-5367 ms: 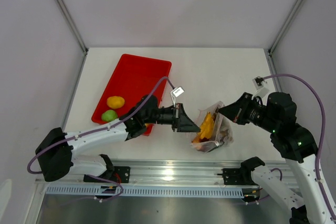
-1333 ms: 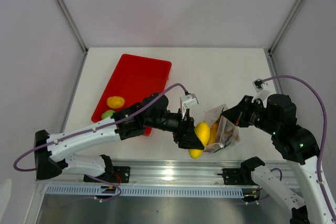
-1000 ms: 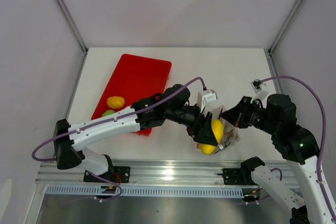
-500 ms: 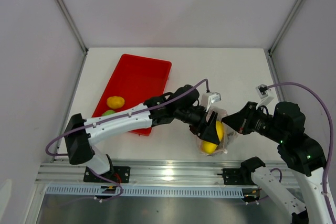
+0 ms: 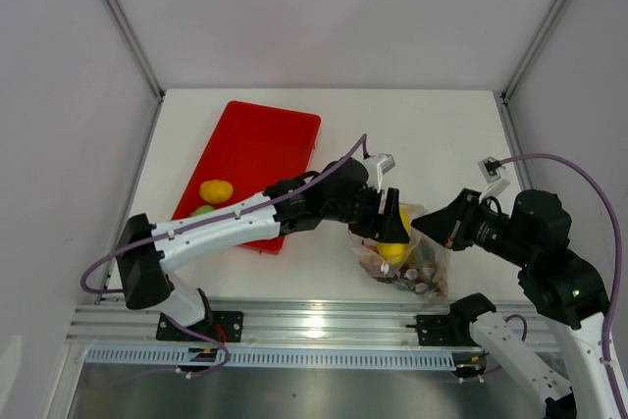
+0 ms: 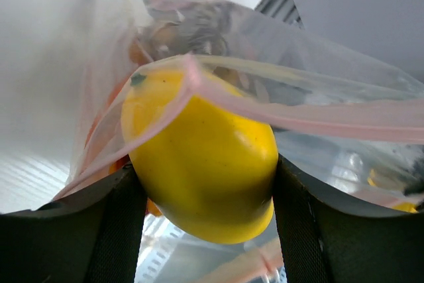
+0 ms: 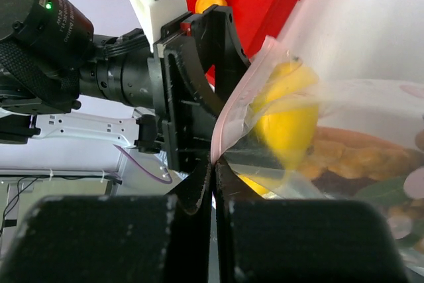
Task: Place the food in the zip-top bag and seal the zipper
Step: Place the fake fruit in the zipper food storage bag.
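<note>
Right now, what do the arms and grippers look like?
Left arm and right arm: white links, black joint housings, small green lights. A purple cable runs along each to a white wrist camera. Left gripper and right gripper: black, two tapered fingers.

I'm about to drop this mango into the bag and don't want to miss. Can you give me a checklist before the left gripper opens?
1. Grip: the left gripper clamps the mango: ok.
2. Bag hold: the right gripper is shut on the mouth edge of the zip-top bag: ok.
3. Entry: mango fully past the zipper: not ok, the pink strip lies across its top.
4. Room below it in the bag: cannot tell.
5. Leftovers: not ok, an orange fruit and a lime lie in the red tray.
</note>
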Motion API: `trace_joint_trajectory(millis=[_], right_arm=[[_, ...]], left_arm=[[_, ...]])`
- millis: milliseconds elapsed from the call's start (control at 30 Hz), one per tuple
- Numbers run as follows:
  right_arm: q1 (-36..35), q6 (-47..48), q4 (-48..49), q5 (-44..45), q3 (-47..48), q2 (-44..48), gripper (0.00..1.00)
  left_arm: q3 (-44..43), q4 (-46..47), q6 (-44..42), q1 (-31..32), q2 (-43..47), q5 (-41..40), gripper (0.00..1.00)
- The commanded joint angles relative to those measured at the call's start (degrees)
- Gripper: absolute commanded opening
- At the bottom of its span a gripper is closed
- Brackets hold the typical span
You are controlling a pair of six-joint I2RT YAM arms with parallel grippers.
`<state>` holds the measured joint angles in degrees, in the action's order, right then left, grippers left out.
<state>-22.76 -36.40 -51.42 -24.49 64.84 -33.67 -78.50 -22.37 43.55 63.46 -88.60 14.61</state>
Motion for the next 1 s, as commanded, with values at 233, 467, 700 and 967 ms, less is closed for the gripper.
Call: trace_joint_trajectory(millis=[233, 467, 700, 967], right_arm=[[-0.2, -2.7, 5.5, -1.9, 1.2, 0.3, 0.0], [-0.2, -3.8, 6.4, -2.1, 1.8, 0.5, 0.0], [-0.2, -2.9, 5.3, -1.8, 3.4, 0.1, 0.0], [-0.2, -0.7, 2.8, 0.3, 3.6, -0.1, 0.0]], left_arm=[[-0.5, 0.7, 2.8, 0.3, -1.9, -4.6, 0.26], [6.2, 3.7, 4.5, -0.9, -1.8, -7.0, 0.26], [5.9, 4.8, -0.4, -1.9, -4.7, -3.5, 0.38], [14.5, 20.0, -8.0, -1.4, 3.1, 4.6, 0.99]])
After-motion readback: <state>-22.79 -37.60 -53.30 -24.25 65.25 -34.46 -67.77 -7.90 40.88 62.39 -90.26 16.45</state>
